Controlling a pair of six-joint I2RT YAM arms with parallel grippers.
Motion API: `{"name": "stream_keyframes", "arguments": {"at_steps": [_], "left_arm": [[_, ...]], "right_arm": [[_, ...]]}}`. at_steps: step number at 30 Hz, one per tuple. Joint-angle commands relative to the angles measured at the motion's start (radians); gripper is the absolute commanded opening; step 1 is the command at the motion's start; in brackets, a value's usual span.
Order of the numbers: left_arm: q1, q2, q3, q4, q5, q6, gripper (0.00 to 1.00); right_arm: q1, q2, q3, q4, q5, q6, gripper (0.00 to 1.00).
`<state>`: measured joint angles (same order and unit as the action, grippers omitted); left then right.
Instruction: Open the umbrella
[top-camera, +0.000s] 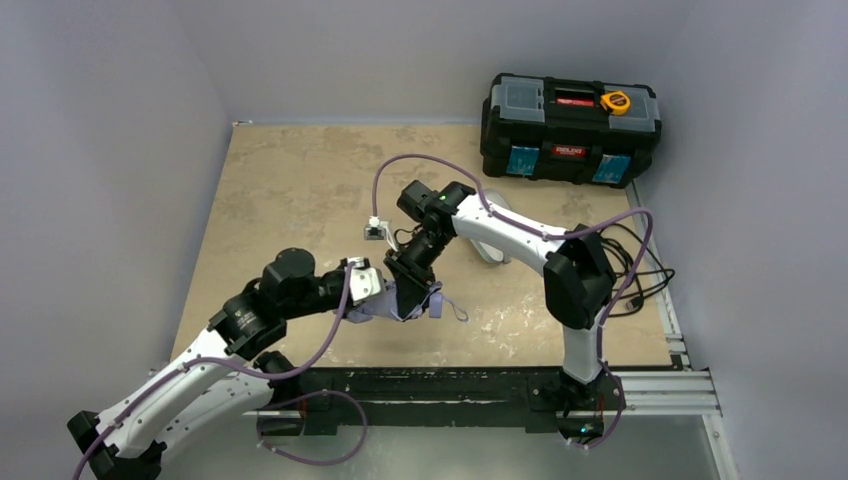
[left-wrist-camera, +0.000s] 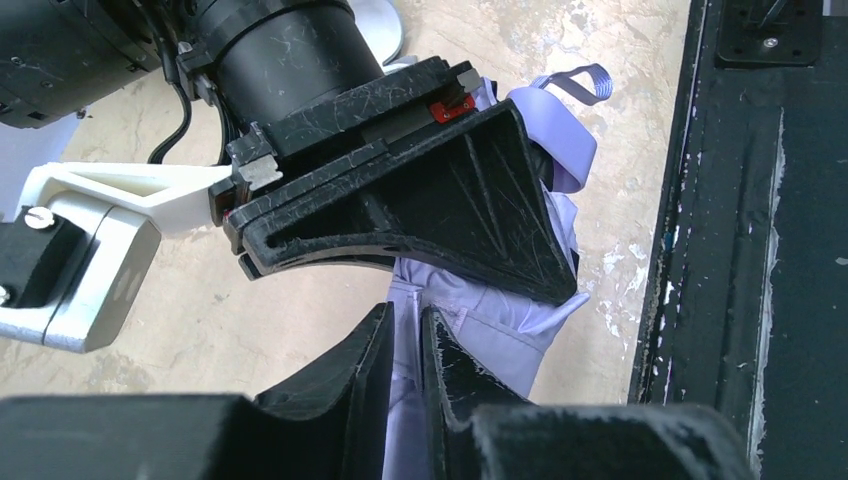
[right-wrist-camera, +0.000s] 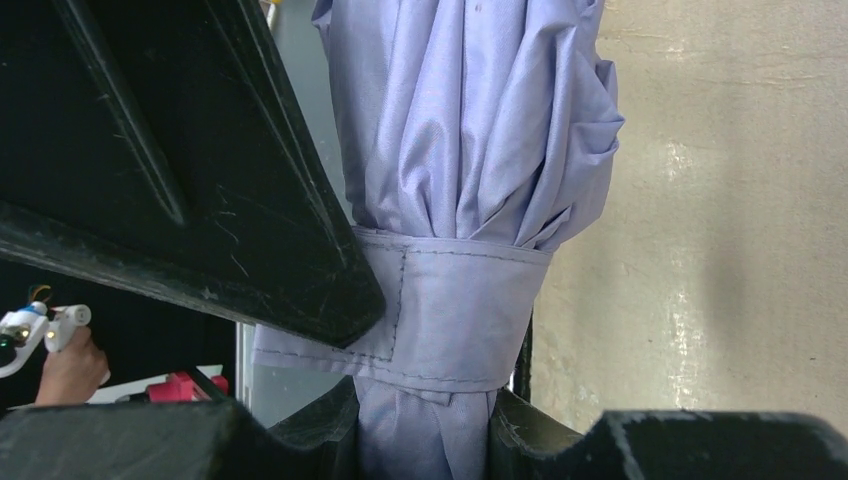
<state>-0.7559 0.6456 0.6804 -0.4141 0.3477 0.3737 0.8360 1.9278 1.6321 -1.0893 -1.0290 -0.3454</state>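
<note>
The umbrella is folded, a pale lavender bundle held well above the tan table near its front edge. My right gripper comes down on it from behind and is shut on the bundle just below the wrap strap, its fingertips on either side. My left gripper comes in from the left and is shut on a thin lavender flap at the strap's end; its fingers pinch it flat. A lavender wrist loop hangs free.
A black toolbox with a yellow tape measure stands at the back right. A pale object lies partly hidden behind the right arm. Loose cables lie at the right edge. A black rail runs along the front.
</note>
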Motion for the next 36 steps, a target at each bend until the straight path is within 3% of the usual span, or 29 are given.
{"name": "stream_keyframes", "arguments": {"at_steps": [1,2,3,4,5,10,18,25,28,29,30,32,36], "left_arm": [[-0.002,0.024,0.003,0.042,-0.022,-0.016,0.18],[-0.001,0.025,0.002,0.034,-0.022,-0.014,0.18],[-0.002,0.023,0.001,0.027,-0.015,-0.013,0.13],[-0.001,0.019,0.003,0.011,0.001,-0.01,0.01],[-0.001,0.009,0.0,-0.006,0.033,-0.005,0.0],[0.016,-0.037,-0.028,0.007,0.031,-0.066,0.0],[0.269,0.017,0.027,0.109,0.067,-0.447,0.0],[0.322,0.033,0.013,0.1,0.094,-0.526,0.0],[0.326,-0.002,0.009,0.104,0.185,-0.461,0.0],[0.326,-0.026,0.008,0.095,0.214,-0.417,0.13],[0.325,-0.054,0.007,0.078,0.241,-0.346,0.33],[0.321,-0.117,0.006,0.044,0.282,-0.222,0.53],[0.263,-0.149,0.046,-0.079,0.377,-0.008,0.57]], "right_arm": [[0.029,-0.082,0.055,-0.029,-0.042,-0.05,0.0],[0.03,-0.084,0.059,-0.032,-0.041,-0.056,0.0],[0.029,-0.088,0.058,-0.035,-0.039,-0.062,0.0],[0.027,-0.094,0.053,-0.041,-0.036,-0.07,0.0],[0.028,-0.101,0.044,-0.042,-0.036,-0.074,0.0],[0.016,-0.121,0.017,-0.057,-0.024,-0.12,0.0],[0.017,-0.137,0.01,-0.151,0.025,-0.323,0.0],[0.037,-0.155,0.034,-0.17,0.057,-0.378,0.0],[0.033,-0.136,0.045,-0.186,-0.002,-0.357,0.0],[0.021,-0.128,0.041,-0.188,-0.029,-0.341,0.0],[0.006,-0.12,0.033,-0.189,-0.059,-0.329,0.0],[-0.021,-0.094,0.031,-0.214,-0.108,-0.324,0.0],[-0.031,-0.045,0.077,-0.28,-0.165,-0.339,0.0]]}}
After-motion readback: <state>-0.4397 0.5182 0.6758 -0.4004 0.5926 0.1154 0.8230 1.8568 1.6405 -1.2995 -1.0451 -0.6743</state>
